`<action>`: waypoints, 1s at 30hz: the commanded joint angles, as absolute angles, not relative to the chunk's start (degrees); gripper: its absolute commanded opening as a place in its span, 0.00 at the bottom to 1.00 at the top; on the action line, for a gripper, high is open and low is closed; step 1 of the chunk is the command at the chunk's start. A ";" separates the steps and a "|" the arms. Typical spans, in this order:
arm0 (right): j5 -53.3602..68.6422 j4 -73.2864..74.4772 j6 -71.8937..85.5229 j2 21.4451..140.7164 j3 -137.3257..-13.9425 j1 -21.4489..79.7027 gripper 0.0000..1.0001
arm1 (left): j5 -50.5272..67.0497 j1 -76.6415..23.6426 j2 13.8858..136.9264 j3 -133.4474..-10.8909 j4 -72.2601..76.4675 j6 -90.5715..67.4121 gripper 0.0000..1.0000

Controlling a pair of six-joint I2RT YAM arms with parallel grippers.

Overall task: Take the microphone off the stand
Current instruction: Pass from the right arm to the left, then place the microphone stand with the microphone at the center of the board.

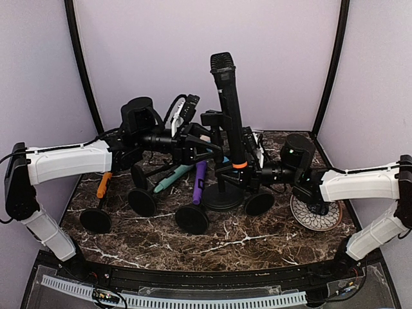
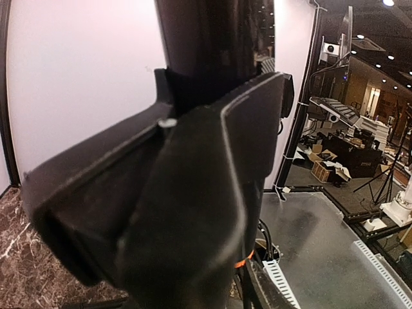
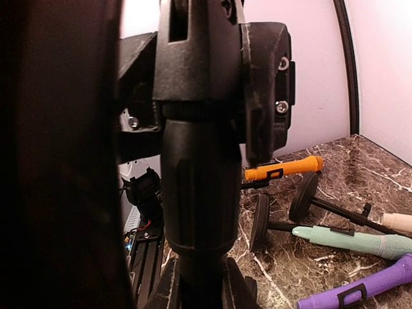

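Several toppled stands (image 1: 143,201) crowd the microphone (image 1: 226,96); right pincer pinches it, left pincer at the stand.

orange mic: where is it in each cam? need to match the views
Top external: the orange microphone lies at the left side of the table, low in the left half of the picture.
Left wrist: not in it.
Right wrist: just right of centre at mid-height, lying nearly level.
Shared landmark: the dark marble tabletop.
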State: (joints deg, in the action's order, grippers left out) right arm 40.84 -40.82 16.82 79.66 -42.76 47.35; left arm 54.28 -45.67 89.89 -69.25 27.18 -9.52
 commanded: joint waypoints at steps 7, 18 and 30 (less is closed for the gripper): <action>39.33 -49.66 18.49 78.57 -44.44 45.60 0.00 | 55.74 -45.97 89.63 -69.39 30.20 -9.76 0.23; 34.57 -51.39 20.90 77.30 -39.52 42.95 0.66 | 50.73 -45.97 89.32 -68.91 30.51 -7.97 0.00; 27.87 -52.44 24.37 69.64 -27.14 36.86 0.92 | 35.33 -45.96 95.26 -64.84 39.19 -5.01 0.00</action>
